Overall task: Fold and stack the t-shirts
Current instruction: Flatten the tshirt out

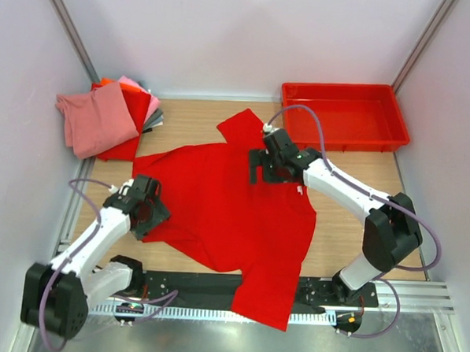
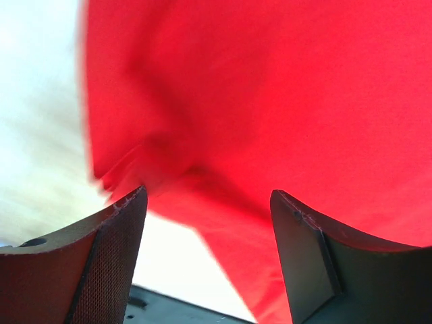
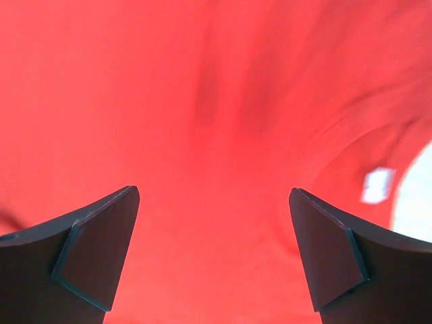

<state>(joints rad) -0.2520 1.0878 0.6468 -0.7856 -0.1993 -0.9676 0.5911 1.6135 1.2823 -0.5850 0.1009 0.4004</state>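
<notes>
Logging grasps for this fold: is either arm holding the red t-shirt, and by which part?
Nothing is held. The left gripper and right gripper both hover over the red t-shirt with fingers apart, no cloth pinched between them.

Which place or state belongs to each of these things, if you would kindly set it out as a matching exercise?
1 bright red t-shirt
2 folded shirts
3 red tray
4 right gripper

A far right corner
B open, above red cloth
C far left corner
D spread across the middle, hem over the near edge

Pairs: 1-D, 2-C, 3-A, 4-B
</notes>
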